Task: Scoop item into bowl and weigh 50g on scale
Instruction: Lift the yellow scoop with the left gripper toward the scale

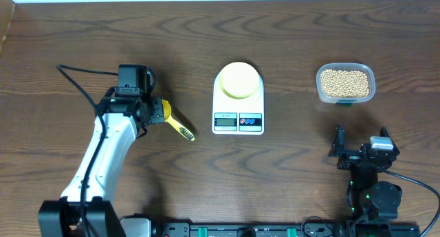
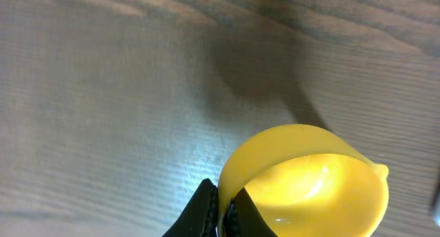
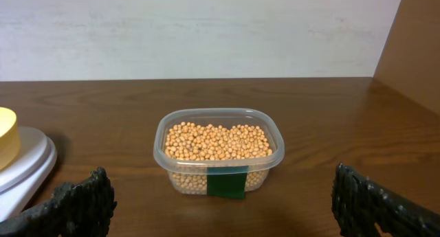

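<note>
**Operator:** What can go wrong from here, starting close in?

**Spotter:** Nearest you, your right gripper [image 3: 227,206] hangs with its jaws wide and nothing in them, facing the tub. It's harmless there. But it sits just in front of the tub, so you may clip it if you bring the scoop in low.

**Operator:** And the left?

**Spotter:** Your left gripper [image 2: 224,204] is pinched tight on the yellow scoop [image 2: 309,189], at its cup edge as far as the wrist view shows, well left of the scale. I judge that a slim hold. If you dig hard into the beans, the scoop may twist or slip out. Its handle [image 1: 182,130] points toward the scale, so mind it as you cross.

**Operator:** What about the crossing?

**Spotter:** The scale [image 1: 238,108] lies between your scoop and the tub, with the bowl [image 1: 238,80] on its far half, and the bowl looks empty. Pass low and you knock the bowl off. Lean on the platform and you spoil the reading.

**Operator:** Farthest out?

**Spotter:** The beans [image 1: 346,84] all sit in the tub [image 1: 318,82] at far right, filled close to its rim. I judge the tub light, so a shove may slide or tip it, and round beans will roll across the table [image 1: 69,44]. A heaped scoop can also overshoot your target, so pour a little at a time.
</note>
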